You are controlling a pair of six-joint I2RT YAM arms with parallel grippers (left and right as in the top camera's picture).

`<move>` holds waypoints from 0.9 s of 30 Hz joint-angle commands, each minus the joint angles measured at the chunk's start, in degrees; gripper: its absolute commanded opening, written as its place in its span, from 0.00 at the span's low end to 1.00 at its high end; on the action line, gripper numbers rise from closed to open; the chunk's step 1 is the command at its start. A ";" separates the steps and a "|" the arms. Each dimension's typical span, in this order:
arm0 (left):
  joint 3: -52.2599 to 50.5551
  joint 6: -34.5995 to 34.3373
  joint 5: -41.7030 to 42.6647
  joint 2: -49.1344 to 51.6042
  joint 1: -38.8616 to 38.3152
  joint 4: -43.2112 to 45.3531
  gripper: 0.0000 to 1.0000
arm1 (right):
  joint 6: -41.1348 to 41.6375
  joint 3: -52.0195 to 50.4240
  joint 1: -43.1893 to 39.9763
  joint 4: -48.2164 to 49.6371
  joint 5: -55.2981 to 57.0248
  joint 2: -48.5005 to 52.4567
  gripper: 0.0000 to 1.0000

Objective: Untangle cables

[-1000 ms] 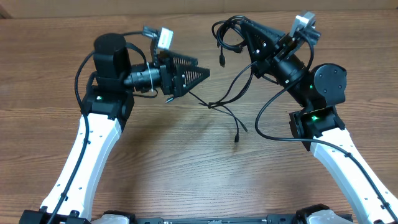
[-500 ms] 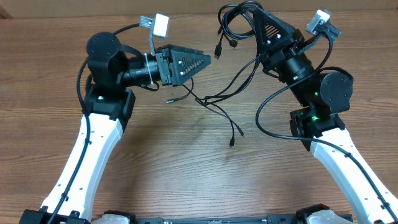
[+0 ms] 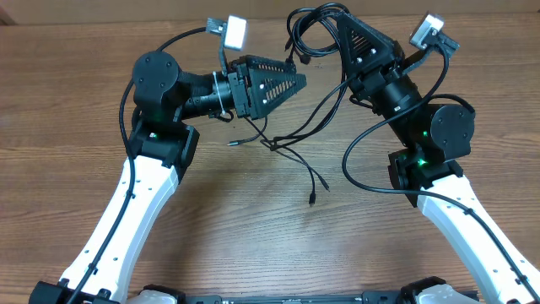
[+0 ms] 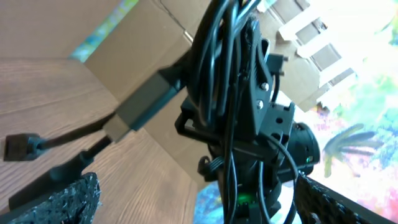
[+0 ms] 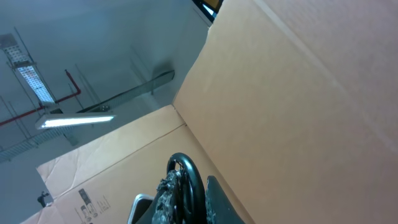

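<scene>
The cables (image 3: 310, 29) are thin black cords bunched in loops near the table's far edge. My right gripper (image 3: 341, 19) is shut on that bunch and holds it raised. In the right wrist view one cable loop (image 5: 192, 180) sits pinched between the fingers. Strands hang down to a crossing (image 3: 283, 143) on the table, and loose plug ends (image 3: 312, 201) lie below it. My left gripper (image 3: 300, 79) is open, its tip just left of the hanging strands. The left wrist view shows the cables (image 4: 217, 93) close ahead, running down between the wide-apart fingers (image 4: 62, 199).
The wooden table (image 3: 211, 236) carries both arm bases at the near edge. Another small plug end (image 3: 232, 144) lies below the left gripper. Cardboard boxes (image 5: 298, 106) stand beyond the far edge. The right arm's own thick wire (image 3: 359, 160) loops down beside its base.
My left gripper has swung up and to the right, nearing the hanging strands. The right gripper has lifted the bunch slightly toward the far edge, and the loose ends have drifted left.
</scene>
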 commanded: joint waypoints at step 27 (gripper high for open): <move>1.07 -5.46 -10.23 -1.29 -3.10 4.28 0.90 | 2.49 0.81 2.14 -2.91 -6.80 -0.04 0.04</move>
